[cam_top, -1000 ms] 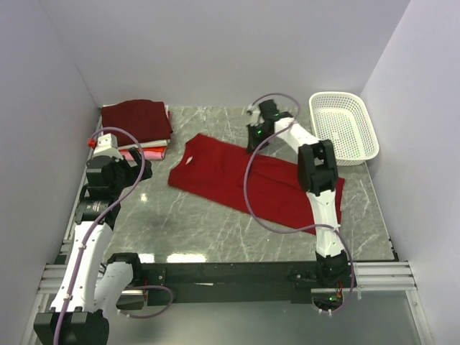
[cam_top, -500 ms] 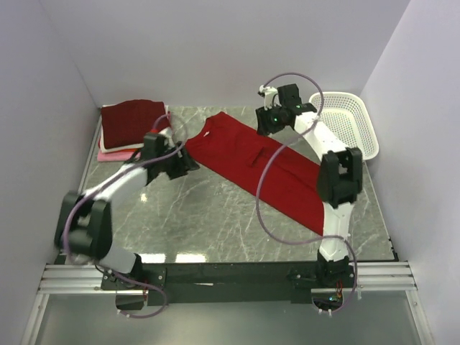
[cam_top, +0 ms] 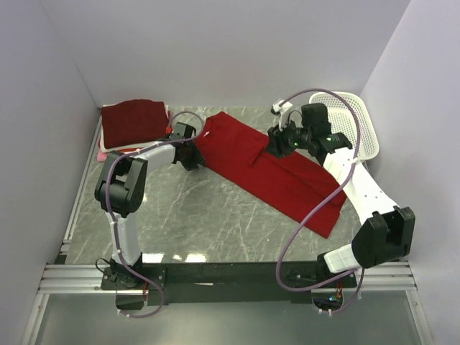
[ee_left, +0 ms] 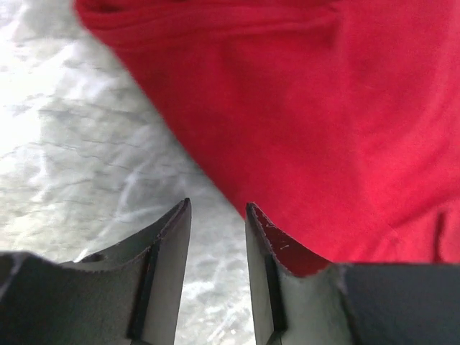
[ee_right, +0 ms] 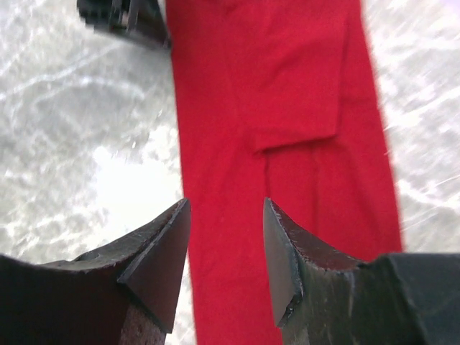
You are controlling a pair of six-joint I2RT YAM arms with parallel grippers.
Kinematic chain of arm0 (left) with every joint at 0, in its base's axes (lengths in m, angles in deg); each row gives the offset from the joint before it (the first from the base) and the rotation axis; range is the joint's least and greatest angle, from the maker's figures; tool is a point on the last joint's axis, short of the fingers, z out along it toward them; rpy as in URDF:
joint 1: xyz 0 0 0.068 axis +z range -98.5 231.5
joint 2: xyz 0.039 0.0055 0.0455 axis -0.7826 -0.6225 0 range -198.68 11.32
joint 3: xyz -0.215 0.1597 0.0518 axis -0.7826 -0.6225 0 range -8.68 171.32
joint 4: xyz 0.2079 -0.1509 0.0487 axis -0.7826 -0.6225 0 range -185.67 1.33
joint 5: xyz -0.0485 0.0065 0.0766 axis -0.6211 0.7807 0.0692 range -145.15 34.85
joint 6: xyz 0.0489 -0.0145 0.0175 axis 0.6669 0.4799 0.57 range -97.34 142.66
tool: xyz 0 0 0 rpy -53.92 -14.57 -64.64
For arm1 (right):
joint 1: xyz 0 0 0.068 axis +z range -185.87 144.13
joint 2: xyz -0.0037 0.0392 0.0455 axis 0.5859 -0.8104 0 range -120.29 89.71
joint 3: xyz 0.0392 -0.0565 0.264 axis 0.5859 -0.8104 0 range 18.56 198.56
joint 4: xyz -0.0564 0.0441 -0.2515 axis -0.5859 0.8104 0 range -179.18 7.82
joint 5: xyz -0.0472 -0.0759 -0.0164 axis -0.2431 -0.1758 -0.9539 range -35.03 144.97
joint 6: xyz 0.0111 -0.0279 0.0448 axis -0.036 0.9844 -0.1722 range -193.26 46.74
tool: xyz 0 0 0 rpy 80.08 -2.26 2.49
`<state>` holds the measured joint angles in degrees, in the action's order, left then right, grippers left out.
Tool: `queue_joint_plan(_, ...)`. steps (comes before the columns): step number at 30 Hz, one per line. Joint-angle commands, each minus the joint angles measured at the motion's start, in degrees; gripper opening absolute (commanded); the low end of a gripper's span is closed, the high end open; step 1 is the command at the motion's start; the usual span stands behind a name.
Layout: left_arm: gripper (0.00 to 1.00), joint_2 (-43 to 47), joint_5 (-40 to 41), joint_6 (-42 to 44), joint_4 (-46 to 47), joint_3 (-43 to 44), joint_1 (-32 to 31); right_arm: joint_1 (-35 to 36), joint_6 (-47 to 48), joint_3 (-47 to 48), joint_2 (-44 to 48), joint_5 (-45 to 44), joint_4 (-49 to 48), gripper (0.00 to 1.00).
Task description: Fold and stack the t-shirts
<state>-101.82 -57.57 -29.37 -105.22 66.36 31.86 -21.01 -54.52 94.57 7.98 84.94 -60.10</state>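
- One red shirt [cam_top: 277, 171] is being worked. It lies flat on the table [cam_top: 215, 215] as a long narrow strip, running diagonally from back-left to near-right.
- Both long sides look folded in, and a sleeve [ee_right: 295, 108] sits tucked on top. Lengthwise fold looks done, judging by the shape.
- Several folded shirts make the stack [cam_top: 133, 122] in the back-left corner, maroon on top with pink and white edges under it. It sits apart from the strip, just past its back-left end, so probably the drop spot.
- Left gripper [ee_left: 217, 207] is low at the strip's back-left end. Fingers are part-way apart, one over the red hem and one over bare marble, nothing visibly pinched.
- It straddles the edge, likely so that closing would catch the hem.
- Right gripper [ee_right: 224, 205] hovers over the strip around mid-length. Fingers are spread with cloth below the gap, nothing held.
- It looks lined up to take or pin the cloth for a crosswise fold.
- Left to do, by my read: fold across, then lift onto the stack.
- Risk: a thin hem grab could slip, or drag the tucked sleeve open.
- Basket [cam_top: 363, 136] is at back right, clear of the shirt and not in use.
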Motion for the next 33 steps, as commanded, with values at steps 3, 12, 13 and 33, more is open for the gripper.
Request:
queue_joint_plan(3, 0.36, -2.43, 6.36, -1.67, -2.51, 3.44, -0.40, -0.26, 0.86, -2.62, 1.84, 2.37, -0.17, 0.52)
queue_joint_plan(12, 0.00, -9.90, 13.74, 5.09, -9.19, 16.26, 1.00, 0.09, 4.36, -3.85, 4.21, 5.70, 3.33, 0.52)
queue_joint_plan(13, 0.01, -10.51, 14.71, 6.75, -9.98, 17.93, 1.18, 0.96, 5.50, -4.20, 4.39, 5.88, 4.22, 0.52)
queue_joint_plan(33, 0.55, 4.75, -2.94, 25.49, -4.29, 26.23, 9.44, 31.82, 8.07, -19.41, -7.03, -39.91, -1.92, 0.57)
